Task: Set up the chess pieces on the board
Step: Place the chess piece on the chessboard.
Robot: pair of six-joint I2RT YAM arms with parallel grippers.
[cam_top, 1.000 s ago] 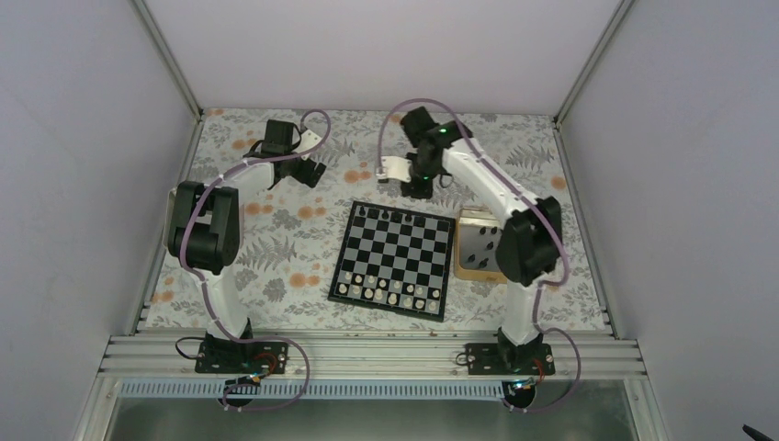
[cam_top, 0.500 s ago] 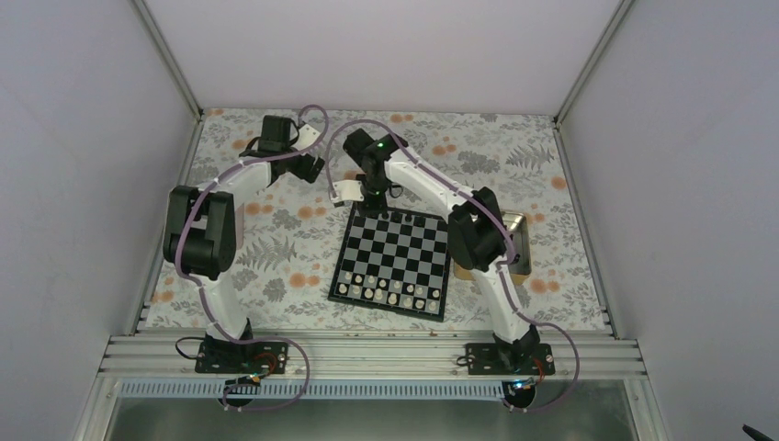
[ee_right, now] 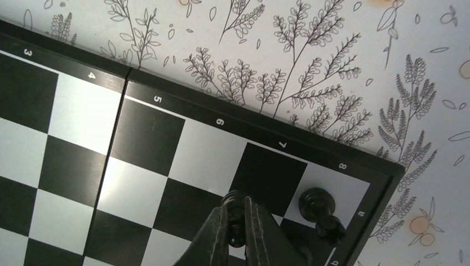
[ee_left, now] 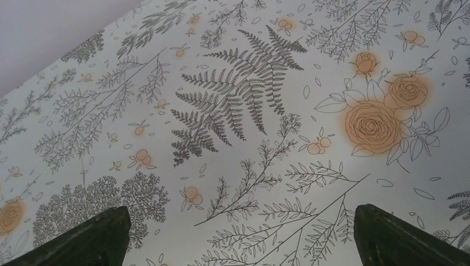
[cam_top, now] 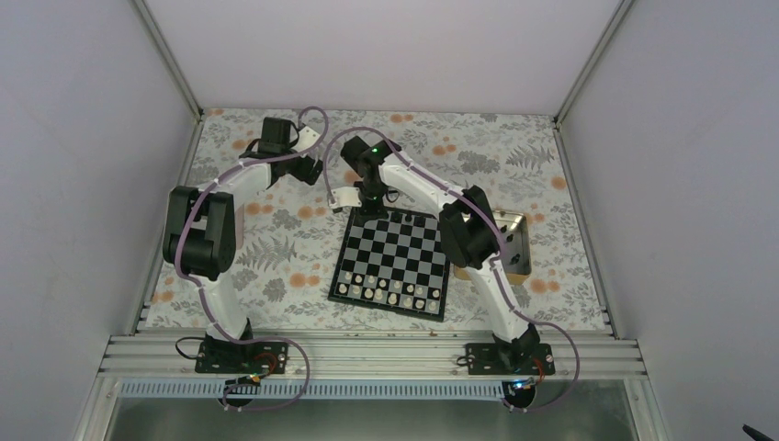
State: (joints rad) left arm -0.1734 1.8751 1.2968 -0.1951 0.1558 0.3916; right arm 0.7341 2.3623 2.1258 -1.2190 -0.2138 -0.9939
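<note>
The chequered board (cam_top: 390,254) lies mid-table; its far corner shows in the right wrist view (ee_right: 149,133). My right gripper (cam_top: 368,197) hovers over the board's far-left corner, shut on a small black chess piece (ee_right: 237,219), just above the squares near the 7 mark. Another black piece (ee_right: 317,206) stands on the corner square beside it. A few black pieces (cam_top: 397,217) stand along the far row. My left gripper (cam_top: 310,171) is open and empty over the floral cloth, its fingers (ee_left: 88,238) wide apart.
White chessmen (cam_top: 386,292) fill the board's two near rows. A tan-rimmed tray (cam_top: 525,266) with loose black pieces sits right of the board, partly hidden by the right arm. Walls enclose the floral-cloth table on three sides.
My right arm has moved a little left and down, from near the board's far edge to its far-left corner, now covering part of the tray. The left gripper has shifted only slightly.
</note>
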